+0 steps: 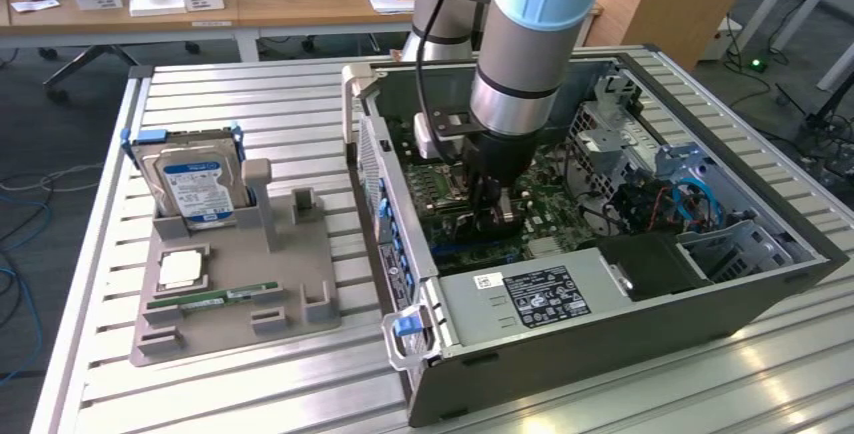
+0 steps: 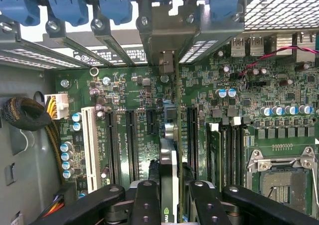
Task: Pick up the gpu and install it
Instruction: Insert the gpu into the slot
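Metal bench, open PC case (image 1: pixel 747 294): your gripper (image 2: pixel 169 195) pinches gpu (image 2: pixel 169 160) edge-on, motherboard (image 2: pixel 124 125) slots directly below. Pickup done; card down in its slot, by my read.

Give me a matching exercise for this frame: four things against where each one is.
Things:
1. gpu
2. hard drive
3. memory stick
4. gripper

Places:
A. lying flat in the grey holder tray
B. inside the open computer case, shut on the card
C. standing upright in the grey holder
D. held edge-on in its motherboard slot

Pairs: 1-D, 2-C, 3-A, 4-B
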Controlling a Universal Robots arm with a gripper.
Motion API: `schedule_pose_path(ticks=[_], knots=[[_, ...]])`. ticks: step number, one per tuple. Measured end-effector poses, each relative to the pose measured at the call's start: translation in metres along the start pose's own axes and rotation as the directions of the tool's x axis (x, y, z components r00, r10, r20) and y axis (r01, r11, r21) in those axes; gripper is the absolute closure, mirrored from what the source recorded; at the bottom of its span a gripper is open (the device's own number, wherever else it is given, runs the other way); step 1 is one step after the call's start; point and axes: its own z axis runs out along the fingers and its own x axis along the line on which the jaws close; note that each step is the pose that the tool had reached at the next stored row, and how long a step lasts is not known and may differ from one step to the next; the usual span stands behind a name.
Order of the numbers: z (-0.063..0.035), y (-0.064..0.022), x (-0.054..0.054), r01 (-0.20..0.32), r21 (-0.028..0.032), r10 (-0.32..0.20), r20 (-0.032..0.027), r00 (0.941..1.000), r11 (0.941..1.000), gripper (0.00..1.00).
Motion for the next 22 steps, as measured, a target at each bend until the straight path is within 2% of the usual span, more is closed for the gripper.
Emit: schedule_pose_path(ticks=[2,3,6,8,22], knots=[[0.0,0.0,0.0,0.0,0.0012,0.0,0.0,1.0,1.0,0.72],[0.0001,-0.0001,0.0,0.0,0.0012,0.0,0.0002,1.0,1.0,0.66],[-0.0018,-0.0003,0.0,0.0,0.0012,0.0,0.0002,1.0,1.0,0.66],[-0.0073,-0.0004,0.0,0.0,0.0012,0.0,0.0002,1.0,1.0,0.66],[-0.0695,-0.0011,-0.001,0.0,0.0013,0.0,0.0003,1.0,1.0,0.66]])
